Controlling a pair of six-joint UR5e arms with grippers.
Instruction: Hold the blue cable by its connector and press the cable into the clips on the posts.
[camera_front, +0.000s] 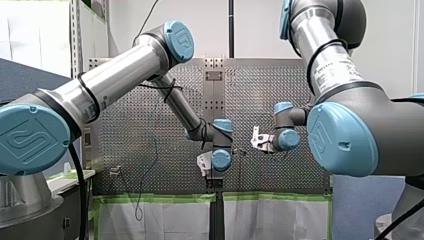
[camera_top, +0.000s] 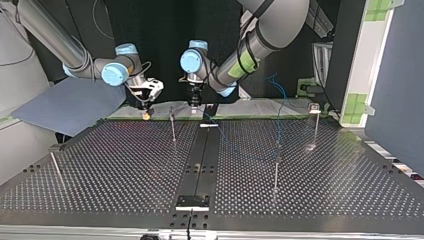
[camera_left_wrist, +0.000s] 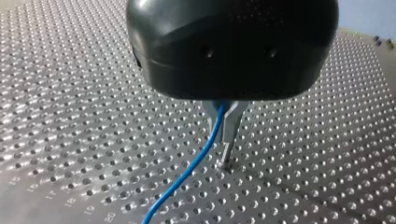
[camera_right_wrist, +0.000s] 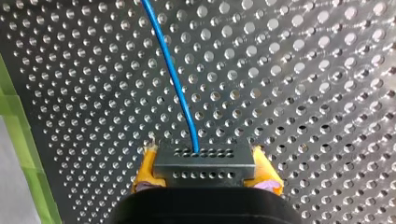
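My right gripper (camera_right_wrist: 204, 162) clamps the flat, dark connector (camera_right_wrist: 205, 170) (two rows of small holes along its face) by its short ends between yellow pads (camera_right_wrist: 145, 169). The thin, glossy blue cable (camera_right_wrist: 175, 74) leaves the connector's middle and curves away over the perforated table (camera_right_wrist: 303, 93). My left gripper (camera_left_wrist: 225, 137) has its slim metal fingers (camera_left_wrist: 232, 125) pinched close on the cable, tips near the holed surface. Thin metal posts (camera_top: 276, 170) stand upright on the table.
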